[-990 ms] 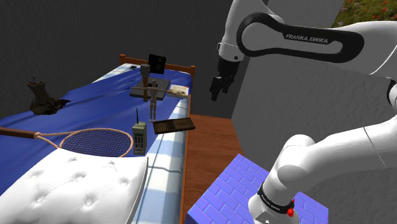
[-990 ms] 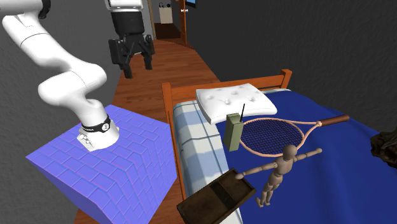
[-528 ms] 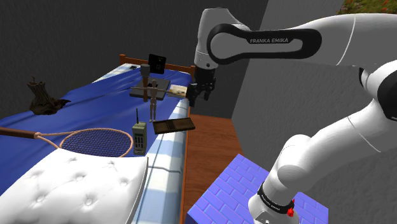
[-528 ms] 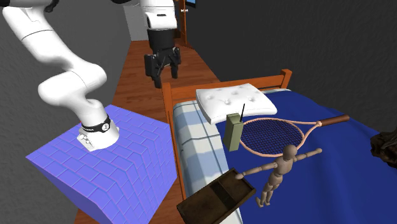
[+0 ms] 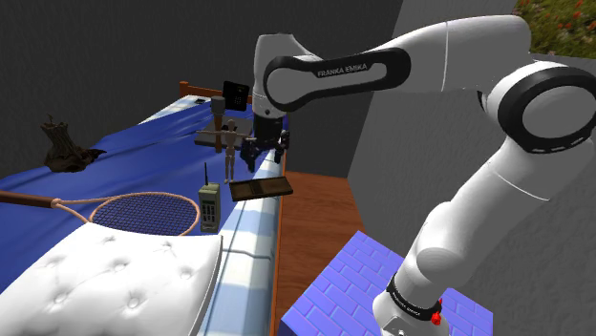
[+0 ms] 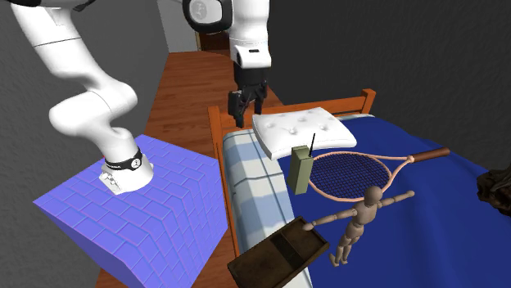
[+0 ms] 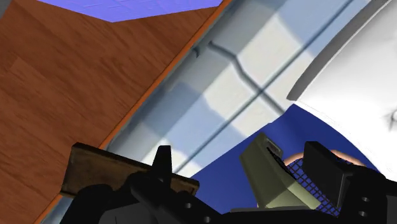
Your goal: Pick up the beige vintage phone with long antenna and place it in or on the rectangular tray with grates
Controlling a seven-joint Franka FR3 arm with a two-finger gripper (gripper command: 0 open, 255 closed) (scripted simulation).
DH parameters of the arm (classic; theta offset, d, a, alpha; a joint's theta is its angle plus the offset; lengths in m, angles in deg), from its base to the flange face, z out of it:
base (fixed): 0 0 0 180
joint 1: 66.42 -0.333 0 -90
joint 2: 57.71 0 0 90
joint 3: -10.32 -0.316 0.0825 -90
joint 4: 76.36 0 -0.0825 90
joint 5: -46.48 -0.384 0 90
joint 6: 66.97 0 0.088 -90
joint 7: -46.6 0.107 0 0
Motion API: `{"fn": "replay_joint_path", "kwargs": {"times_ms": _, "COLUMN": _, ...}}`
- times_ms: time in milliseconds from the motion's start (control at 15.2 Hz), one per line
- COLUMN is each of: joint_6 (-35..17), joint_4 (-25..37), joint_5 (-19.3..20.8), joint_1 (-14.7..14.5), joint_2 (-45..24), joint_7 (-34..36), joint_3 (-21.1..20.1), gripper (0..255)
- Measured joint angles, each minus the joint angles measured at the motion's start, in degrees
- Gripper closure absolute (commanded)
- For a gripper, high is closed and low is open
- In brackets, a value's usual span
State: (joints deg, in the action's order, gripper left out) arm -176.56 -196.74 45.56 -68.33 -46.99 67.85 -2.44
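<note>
Right, jaws apart and empty, up off to the side of the racket (image 5: 143,212). Phone (image 5: 209,204) stands upright on the bed (image 5: 143,157), just beside the racket head; tray (image 5: 260,188) near it. Probably light, stiff, tippy: grip the body's flat sides mid-height, not the thin antenna.

The gripper (image 5: 265,159) is no longer out over the wooden floor (image 6: 184,78): across the last second it swings toward the bed (image 5: 153,143) and sinks lower. In the shoulder view it leaves the grey wall (image 5: 382,153) behind and now hangs just above the tray (image 5: 260,189), beside the wooden figure (image 5: 229,143). In the second exterior view it travels rightward and down, reaching the corner of the headboard (image 6: 214,121) by the pillow (image 6: 303,129). The upper link of the arm (image 5: 334,69) swings across with it, and the hand turns on its wrist.
</note>
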Motion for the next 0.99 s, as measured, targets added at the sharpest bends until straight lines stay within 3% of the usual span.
{"fn": "replay_joint_path", "kwargs": {"times_ms": 528, "joint_6": -3.0, "joint_4": 13.3, "joint_5": 1.2, "joint_1": -1.3, "joint_2": -18.2, "joint_7": 9.7, "joint_3": -2.0, "gripper": 0}}
{"fn": "replay_joint_path", "kwargs": {"times_ms": 990, "joint_6": -2.4, "joint_4": 28.3, "joint_5": 2.4, "joint_1": -3.7, "joint_2": -33.8, "joint_7": 16.2, "joint_3": -1.8, "gripper": 0}}
